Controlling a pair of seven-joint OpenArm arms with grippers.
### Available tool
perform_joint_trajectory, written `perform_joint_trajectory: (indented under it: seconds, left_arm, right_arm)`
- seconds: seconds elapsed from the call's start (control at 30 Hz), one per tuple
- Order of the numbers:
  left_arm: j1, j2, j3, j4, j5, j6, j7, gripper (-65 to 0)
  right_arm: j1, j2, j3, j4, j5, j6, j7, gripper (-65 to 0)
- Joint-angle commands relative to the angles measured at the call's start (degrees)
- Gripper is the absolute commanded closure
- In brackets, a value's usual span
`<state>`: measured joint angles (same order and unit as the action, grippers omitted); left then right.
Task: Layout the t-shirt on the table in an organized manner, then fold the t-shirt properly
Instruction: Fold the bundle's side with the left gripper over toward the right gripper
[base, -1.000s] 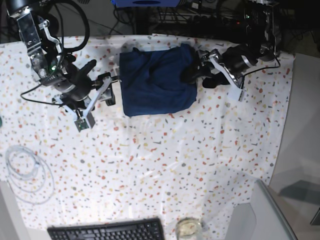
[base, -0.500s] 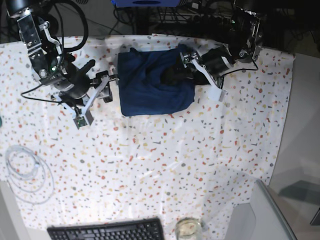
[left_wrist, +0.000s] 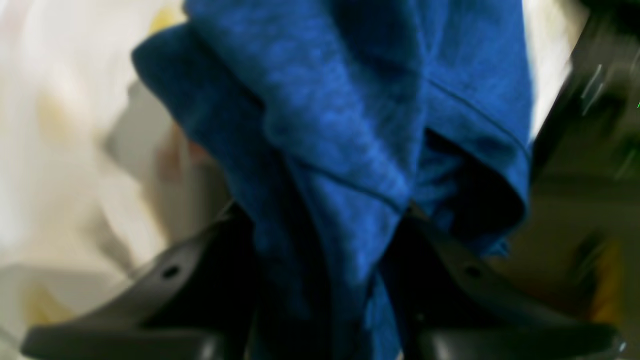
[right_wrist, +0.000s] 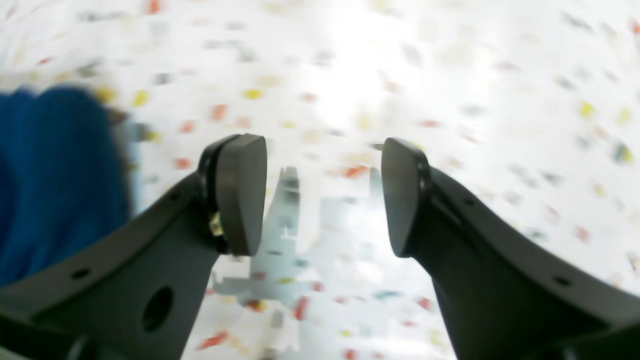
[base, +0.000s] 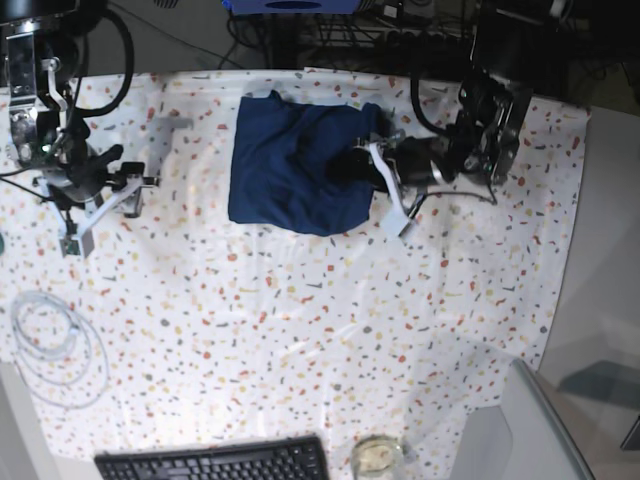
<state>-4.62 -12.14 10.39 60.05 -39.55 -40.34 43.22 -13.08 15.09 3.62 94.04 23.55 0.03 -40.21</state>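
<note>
t-shirt (base: 290, 175): soft, light, bunches easily; best taken at a hem.
left gripper (left_wrist: 325, 260): apparently pinching a fabric fold, though blurred.
right gripper (right_wrist: 322, 195): spread, empty.

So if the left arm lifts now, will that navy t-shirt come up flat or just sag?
Likely sag: the t-shirt bunches in soft folds between the left gripper fingers, so it looks floppy. It probably drags over the table rather than sliding as one piece, since it lies crumpled there.

soft matt cloth t-shirt (base: 290, 175); matt black plastic tool (right_wrist: 320, 195).
</note>
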Motion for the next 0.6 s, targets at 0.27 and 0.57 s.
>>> perform_joint_trajectory:
  seconds: [0.27,0.57]
  left_arm:
    - [-22.8,-3.1,35.6,0.3,16.8,0.3,0.0,0.0]
    - [-31.5,5.9,53.2,0.2,31.5,0.3,-0.3,0.0]
  right_arm:
    - [-0.8,0.0,5.2,-0.1,0.1,0.1,1.0,-33.5]
    - [-4.3,-3.5,10.1,0.3,0.1,0.1,1.0,-33.5]
